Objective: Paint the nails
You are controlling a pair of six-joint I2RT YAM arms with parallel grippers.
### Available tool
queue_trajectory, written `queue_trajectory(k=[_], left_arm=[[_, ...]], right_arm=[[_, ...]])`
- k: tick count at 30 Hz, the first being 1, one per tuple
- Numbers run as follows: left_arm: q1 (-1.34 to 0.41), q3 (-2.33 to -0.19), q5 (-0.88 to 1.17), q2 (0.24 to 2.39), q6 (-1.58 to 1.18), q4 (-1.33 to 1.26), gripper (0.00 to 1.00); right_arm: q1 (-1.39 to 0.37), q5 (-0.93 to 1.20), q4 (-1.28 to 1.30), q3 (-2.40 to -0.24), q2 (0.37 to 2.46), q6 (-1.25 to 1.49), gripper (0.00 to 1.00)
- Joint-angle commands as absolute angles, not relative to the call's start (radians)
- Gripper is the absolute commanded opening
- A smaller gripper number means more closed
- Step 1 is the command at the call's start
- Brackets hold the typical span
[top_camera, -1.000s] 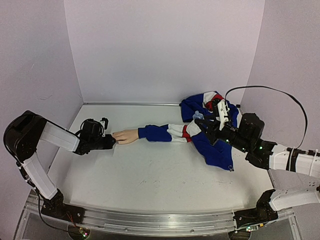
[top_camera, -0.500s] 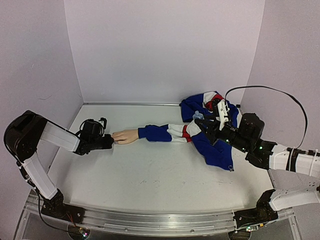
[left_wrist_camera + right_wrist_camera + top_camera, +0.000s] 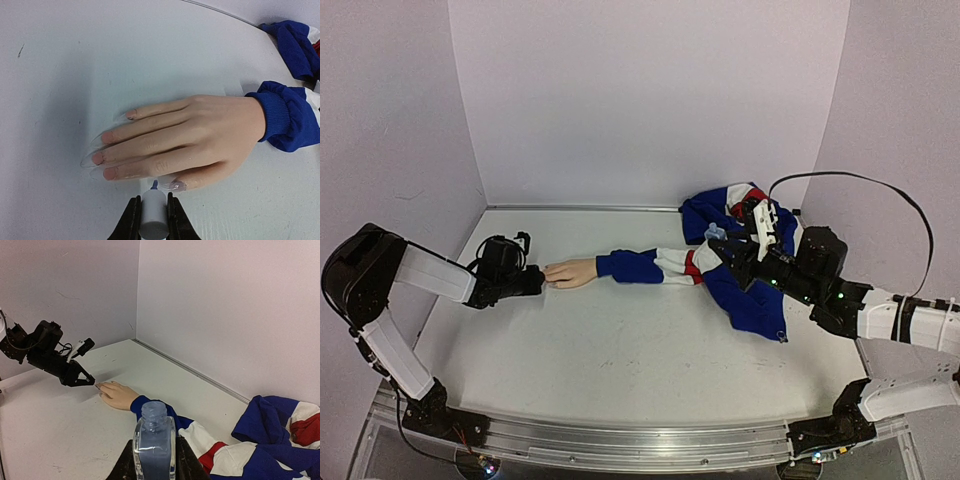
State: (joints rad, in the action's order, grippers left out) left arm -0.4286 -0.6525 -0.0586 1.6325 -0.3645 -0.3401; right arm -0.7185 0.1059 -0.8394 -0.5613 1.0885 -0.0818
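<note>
Nails [image 3: 93, 159] — long, clear, pointed tips on the fingers of a pale flesh-coloured mannequin hand [image 3: 200, 135]. The hand lies palm down on the white table [image 3: 620, 350], left of centre, fingers straight and close together, pointing toward the left arm. The thumb nail [image 3: 178, 186] is on the near side in the left wrist view and looks glossy.

Cuff [image 3: 280, 120] — blue ribbed knit, closing on the wrist. The sleeve runs right across the table into a crumpled blue, white and red jacket [image 3: 745, 295] near the back right.

Left gripper [image 3: 152, 222] — fingers pressed in on a pale cylindrical cap [image 3: 152, 217], held pointing at the hand. A short brush [image 3: 154, 185] with a blue tint sticks out of the cap's far end and reaches the side of the thumb, just beside the thumb nail. Whether the bristles touch the nail itself cannot be told.

Right gripper [image 3: 154, 460] — fingers clamped on the sides of a small clear bottle [image 3: 154, 437], held upright above the jacket, well apart from the hand.

Bottle contents: pale blue liquid shows through the glass body. The threaded neck is bare, with no cap on it. The fill level cannot be read.
</note>
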Motion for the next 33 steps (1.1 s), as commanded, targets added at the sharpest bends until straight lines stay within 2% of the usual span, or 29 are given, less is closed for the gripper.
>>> queue_trajectory(k=[1,16,33], left_arm=[[-0.44,-0.675,-0.01,1.606,-0.355,-0.364,0.0],[-0.44,-0.716,0.033,1.66,-0.356,-0.371,0.0],[-0.44,-0.682,-0.039,1.647,-0.368,-0.369,0.0]], right_arm=[[-0.715,0.114,-0.926,-0.578,1.075,-0.076,0.0],[-0.714,0.112,-0.925,-0.574,1.073,-0.077,0.0],[-0.714,0.116,-0.925,-0.575,1.08,-0.077,0.0]])
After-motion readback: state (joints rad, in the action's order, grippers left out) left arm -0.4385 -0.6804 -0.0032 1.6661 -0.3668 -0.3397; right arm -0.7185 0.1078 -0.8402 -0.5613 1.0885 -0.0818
